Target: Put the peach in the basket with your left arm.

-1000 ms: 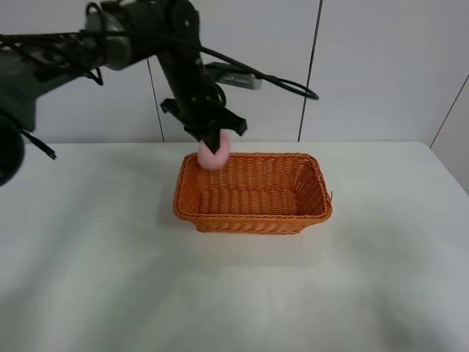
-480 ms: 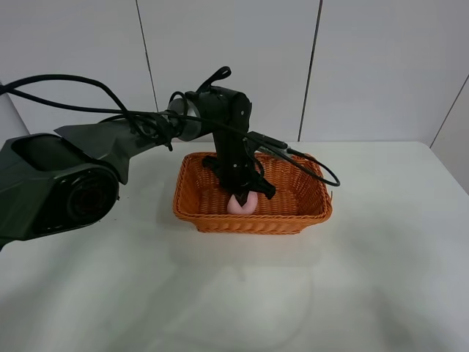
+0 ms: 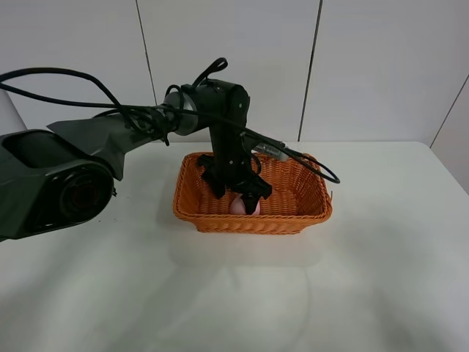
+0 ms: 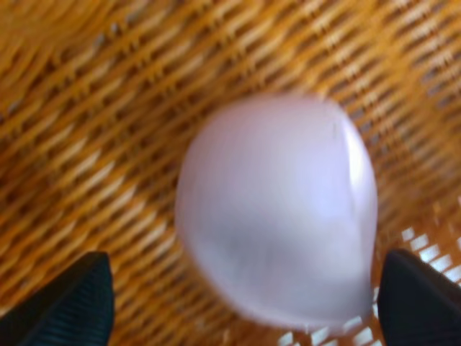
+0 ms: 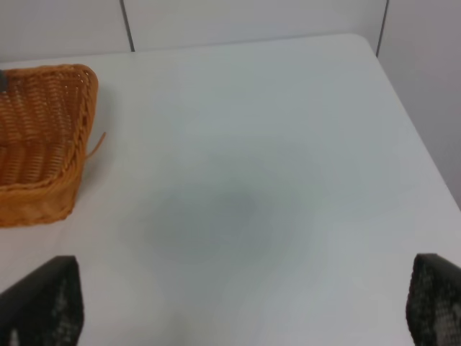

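The pale pink peach [image 3: 244,207] lies on the floor of the orange wicker basket [image 3: 256,221], near its front wall. My left gripper [image 3: 236,196] reaches down into the basket and hangs just over the peach, open. In the left wrist view the peach [image 4: 277,216] fills the middle over the basket weave [image 4: 86,108], blurred, with the two black fingertips [image 4: 68,303] spread on either side of it. My right gripper [image 5: 245,310] is open and empty over the table, away from the basket [image 5: 36,137].
The basket stands on a white table [image 3: 366,279] against a panelled white wall. The left arm's black cable [image 3: 308,165] trails over the basket's right rim. The table's right edge [image 5: 414,130] shows in the right wrist view.
The left gripper carried the peach from over the basket's back left rim down into the basket. It has since let go and lifted slightly, leaving the peach on the floor.
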{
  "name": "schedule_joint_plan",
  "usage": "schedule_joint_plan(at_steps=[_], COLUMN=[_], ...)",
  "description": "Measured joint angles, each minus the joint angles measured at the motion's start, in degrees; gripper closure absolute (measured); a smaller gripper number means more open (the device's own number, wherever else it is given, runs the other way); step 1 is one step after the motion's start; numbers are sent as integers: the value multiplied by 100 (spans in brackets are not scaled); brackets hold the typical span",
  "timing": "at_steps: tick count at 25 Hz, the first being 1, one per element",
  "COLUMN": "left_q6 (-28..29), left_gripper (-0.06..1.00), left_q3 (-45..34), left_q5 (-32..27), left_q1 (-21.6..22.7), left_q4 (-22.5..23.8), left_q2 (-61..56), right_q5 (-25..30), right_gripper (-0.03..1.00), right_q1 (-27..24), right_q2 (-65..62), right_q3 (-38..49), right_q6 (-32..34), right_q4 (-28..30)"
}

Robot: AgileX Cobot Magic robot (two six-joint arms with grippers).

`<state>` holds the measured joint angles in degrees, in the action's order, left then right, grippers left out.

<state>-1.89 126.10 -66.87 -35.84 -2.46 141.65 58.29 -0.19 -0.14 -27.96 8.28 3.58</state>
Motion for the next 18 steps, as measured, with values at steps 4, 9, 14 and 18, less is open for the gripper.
schedule_joint_plan(at_steps=[4,9,14,18], left_q6=[-91,-120,-166,-263], left_gripper=[8,8,8,8], left_q3=[89,180,160,74], left_q5=[-13,-20,-20,-20], left_q1=[101,385,648,1038], left_q4=[-17,-15,-15,-15], left_q2=[-504,-1145,-1264,-1229], right_q5=[0,0,0,0], right_gripper=[27,27,27,27], right_q1=[0,0,0,0], right_q2=[0,0,0,0], right_q3=[0,0,0,0], right_q6=[0,0,0,0], right_q4=[0,0,0,0])
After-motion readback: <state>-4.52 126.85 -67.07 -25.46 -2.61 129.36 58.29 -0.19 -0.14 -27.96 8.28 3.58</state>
